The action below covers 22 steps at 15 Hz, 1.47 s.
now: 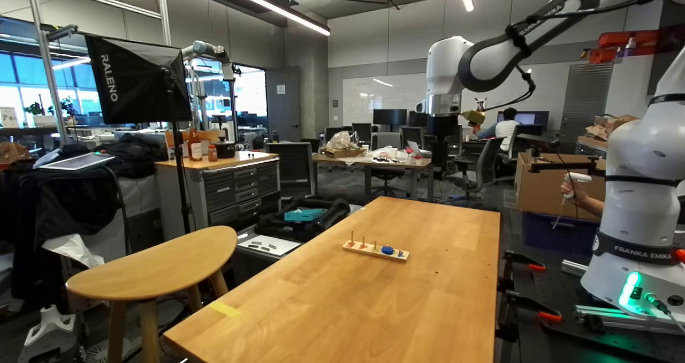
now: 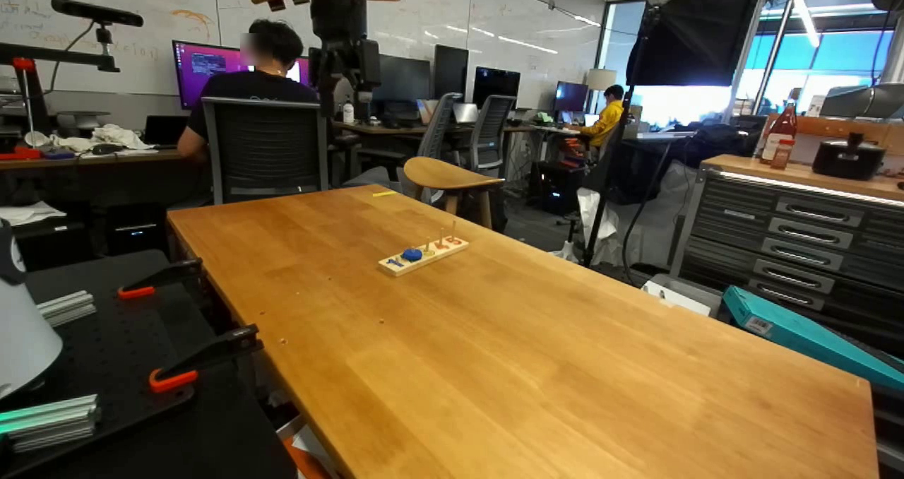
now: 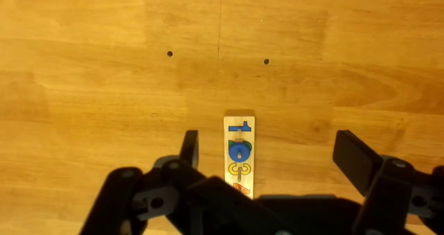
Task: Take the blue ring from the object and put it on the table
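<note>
Well above the level of the board (image 3: 230,178), the gripper (image 3: 269,146) hangs spread wide, gripping nothing, while the ring (image 3: 236,150) sits around the board's number-two peg (image 3: 239,155); coming down off-centre could knock the board aside, and a slanted lift might jam the ring.

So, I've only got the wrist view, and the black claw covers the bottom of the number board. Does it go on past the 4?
Observer: Yes. In an exterior view the wooden board runs on to a last red number that looks like a 5.
Operator: Is my claw nearly touching the blue ring?
Observer: No. Both exterior views show it hanging well above the table.
Operator: Ooh! Anything else lying there?
Observer: A yellow patch, maybe tape, near one corner of the table.
</note>
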{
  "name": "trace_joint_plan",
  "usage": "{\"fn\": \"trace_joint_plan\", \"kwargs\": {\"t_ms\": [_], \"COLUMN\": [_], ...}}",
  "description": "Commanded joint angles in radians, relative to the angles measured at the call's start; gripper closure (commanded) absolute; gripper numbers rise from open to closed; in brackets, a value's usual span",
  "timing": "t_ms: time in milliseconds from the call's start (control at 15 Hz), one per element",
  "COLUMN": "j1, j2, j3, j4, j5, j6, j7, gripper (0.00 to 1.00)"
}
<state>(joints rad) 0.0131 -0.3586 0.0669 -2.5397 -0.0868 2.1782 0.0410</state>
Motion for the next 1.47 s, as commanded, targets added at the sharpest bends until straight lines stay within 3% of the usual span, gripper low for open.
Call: {"fn": "trace_joint_plan", "kwargs": {"t_ms": [0,733,1400], "j1": [-0.011,0.027,0.049], "j2": [0.244,0.721,0.874], "j3": [0.014,-0.037,-0.083], "j4": [0.136,0.393,0.413], "j5": [-0.056,-0.055,-0.046], "j6": [0.111,0.235,0.457], "j7": [0.059,0.114,0.123], "gripper": [0.00,0.00,0.00]}}
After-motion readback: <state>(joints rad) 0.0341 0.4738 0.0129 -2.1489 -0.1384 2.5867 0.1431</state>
